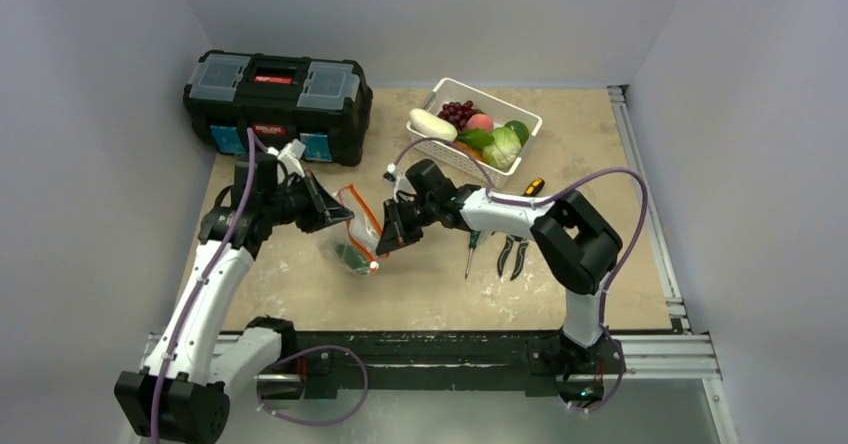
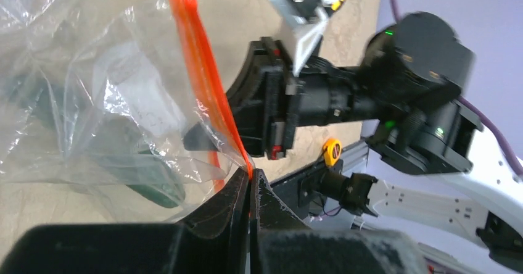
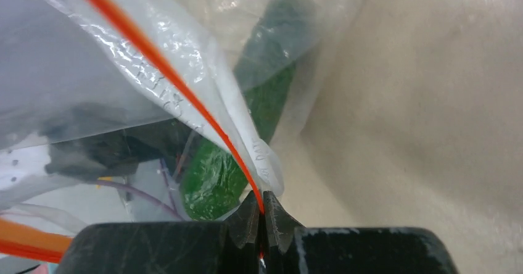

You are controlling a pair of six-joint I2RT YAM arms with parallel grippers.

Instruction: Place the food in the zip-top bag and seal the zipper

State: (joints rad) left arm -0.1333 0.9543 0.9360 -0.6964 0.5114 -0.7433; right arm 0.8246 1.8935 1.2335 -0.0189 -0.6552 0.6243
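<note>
The clear zip-top bag (image 1: 350, 242) hangs between my two grippers above the table, left of its middle. A dark green cucumber (image 3: 249, 139) lies inside it, also visible through the plastic in the left wrist view (image 2: 153, 186). My left gripper (image 2: 250, 176) is shut on one edge of the orange-red zipper (image 2: 205, 70), partway along. My right gripper (image 3: 262, 207) is shut on the zipper (image 3: 185, 95) at one end. In the top view the left gripper (image 1: 343, 220) and right gripper (image 1: 383, 244) face each other across the bag. More food sits in the basket: a white vegetable (image 1: 432, 124), a peach (image 1: 480, 121), a cabbage (image 1: 503, 148).
The white slotted basket (image 1: 432, 154) stands at the back, right of centre. A black toolbox (image 1: 278, 104) sits at the back left. A green-handled screwdriver (image 1: 470, 249), pliers (image 1: 512, 254) and a yellow-handled tool (image 1: 534, 186) lie under and behind the right arm.
</note>
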